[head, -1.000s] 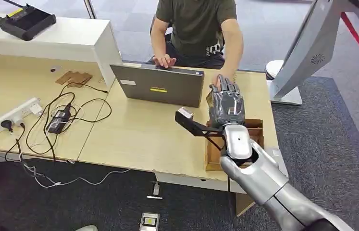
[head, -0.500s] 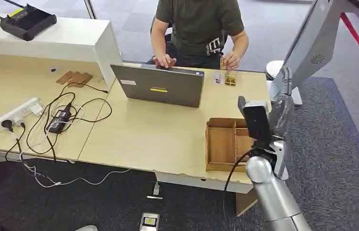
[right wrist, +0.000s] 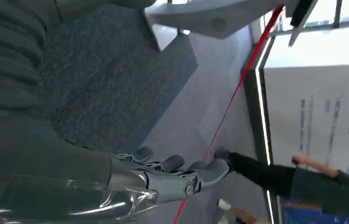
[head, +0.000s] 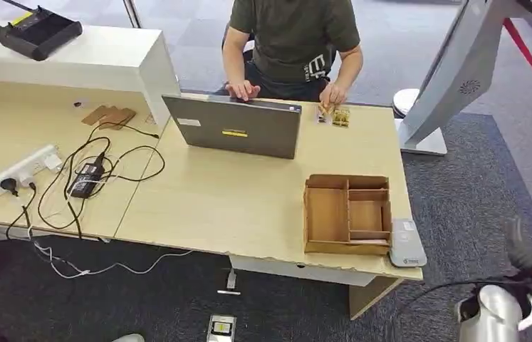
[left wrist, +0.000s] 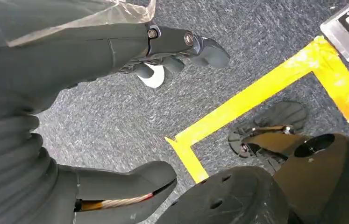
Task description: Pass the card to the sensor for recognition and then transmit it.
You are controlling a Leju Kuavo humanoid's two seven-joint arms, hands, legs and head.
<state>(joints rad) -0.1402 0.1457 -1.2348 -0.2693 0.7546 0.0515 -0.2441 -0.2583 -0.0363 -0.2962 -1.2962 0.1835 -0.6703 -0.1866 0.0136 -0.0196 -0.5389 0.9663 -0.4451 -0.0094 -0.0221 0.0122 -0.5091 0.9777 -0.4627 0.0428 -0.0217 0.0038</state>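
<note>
Presently, right fingers (right wrist: 210,169): outstretched, nothing held.
Left fingers (left wrist: 210,51): apart, nothing held.
Card: not identified; small items (head: 335,115) well beyond fingers.
Risk: wooden tray (head: 313,214) likely knocked if reached past.

The sensor (head: 407,243) is a flat grey pad with rounded corners and a small pale mark near its far end. It lies flat at the near right corner of the table (head: 234,199), just beside the right wall of the wooden box (head: 347,214). What looks like the card (head: 322,113) is small and pale. It lies flat near the table's far edge, right of the laptop (head: 234,127), under a person's fingertips; its detail is too small to tell.
</note>
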